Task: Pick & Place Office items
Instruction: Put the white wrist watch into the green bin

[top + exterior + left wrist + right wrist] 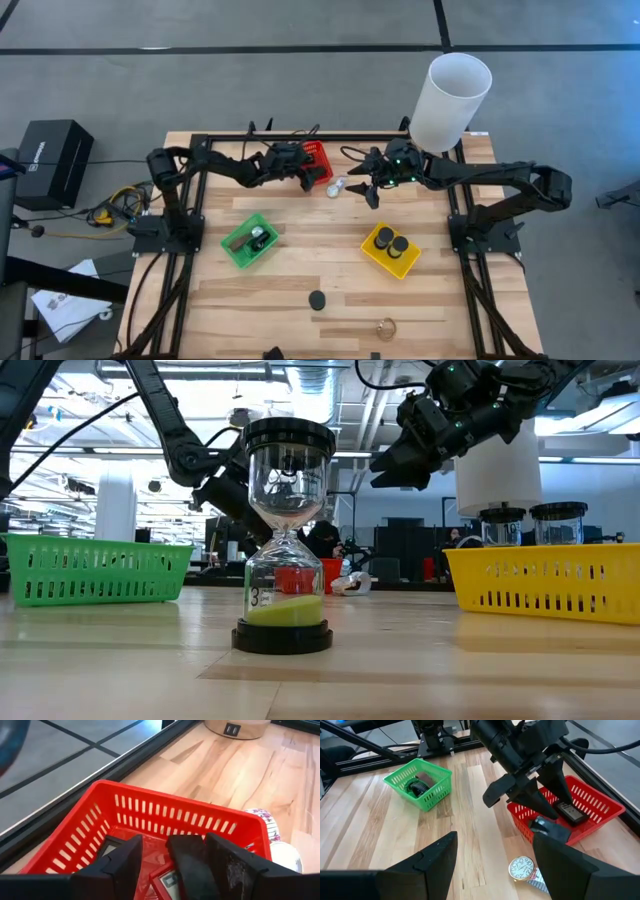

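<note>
Dropping a dark block (547, 828) into the red basket (592, 802), the left gripper (540, 805) should close its parted jaws firmly before lifting; right gripper's (372, 186) jaws hang released nearby.

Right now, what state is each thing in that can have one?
left end effector: open, above the red basket.
dark block: between its spread fingers, in that basket.
right end effector: open, empty, above the table.
red basket: upright, holding a flat dark device.
green basket: upright, holding dark items.
yellow basket: upright, holding two black-capped hourglasses.
hourglass: upright, sand in lower bulb.
watch: lying face up.
</note>
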